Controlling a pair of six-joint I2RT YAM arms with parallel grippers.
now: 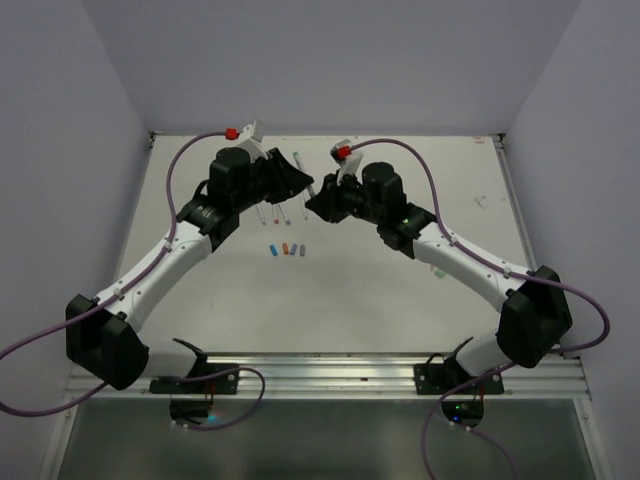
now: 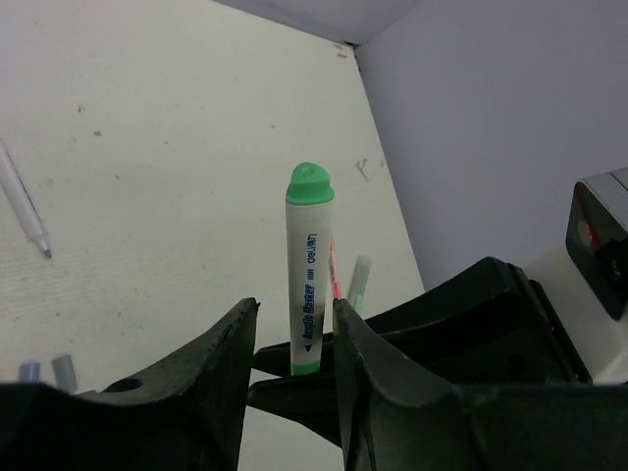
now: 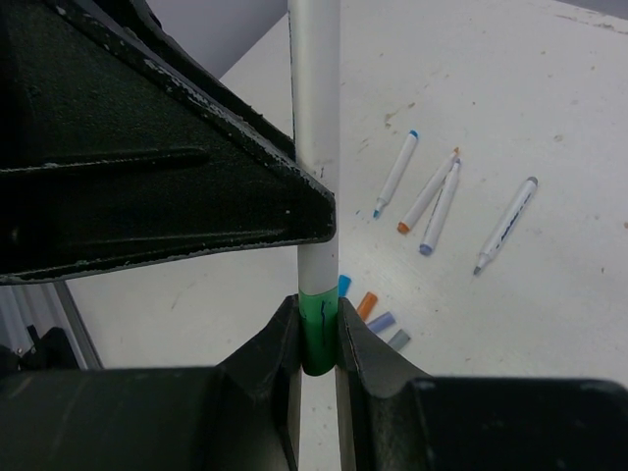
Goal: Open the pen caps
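A white pen [image 2: 308,280] with a green end plug is held up between both grippers; it also shows in the top view [image 1: 305,183]. My right gripper [image 3: 318,314] [image 1: 318,203] is shut on its green cap [image 3: 319,339], which still sits on the barrel. My left gripper [image 2: 294,309] [image 1: 296,180] has its jaws around the white barrel [image 3: 315,108]; the barrel touches one finger and a gap shows at the other. Loose caps lie in a row on the table: blue [image 3: 343,285], orange [image 3: 368,302], purple [image 3: 381,321], grey [image 3: 398,338].
Several uncapped white pens [image 3: 429,191] lie on the table [image 1: 400,300] beyond the cap row [image 1: 288,249], under my left gripper. A mint-green piece [image 1: 437,270] lies beside my right forearm. Another uncapped pen [image 2: 25,206] lies apart at the far side.
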